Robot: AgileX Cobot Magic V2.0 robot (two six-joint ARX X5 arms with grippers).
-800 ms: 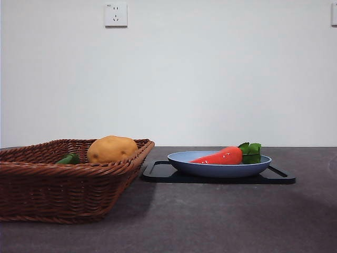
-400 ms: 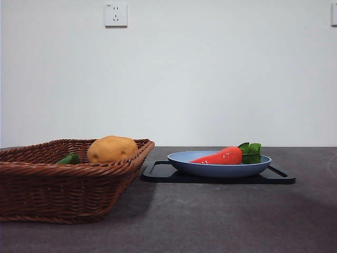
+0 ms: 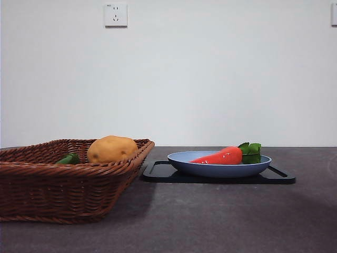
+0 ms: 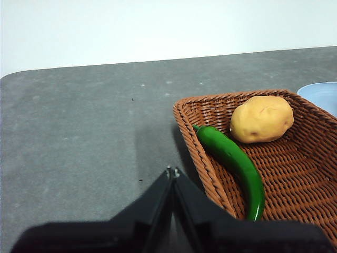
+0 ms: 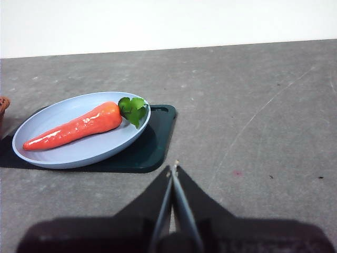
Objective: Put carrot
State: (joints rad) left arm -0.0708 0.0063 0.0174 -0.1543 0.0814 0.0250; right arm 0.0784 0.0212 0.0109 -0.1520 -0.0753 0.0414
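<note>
One carrot (image 5: 73,128) lies in the blue plate (image 5: 105,150), its green leaves near the plate's rim. It looks hard, shiny and slippery, and probably light, so the thick middle is the best place to grab. The basket (image 4: 284,179) beside the plate holds one potato (image 4: 261,118) and one green pepper (image 4: 234,161). The left tool (image 4: 172,171) and right tool (image 5: 172,167) are both closed, holding nothing.

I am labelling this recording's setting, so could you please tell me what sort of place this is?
Probably an indoor lab tabletop staged as a kitchen: a bare grey table against a plain wall with a socket, and toy food, a carrot on a blue plate and a potato in a wicker basket.
</note>
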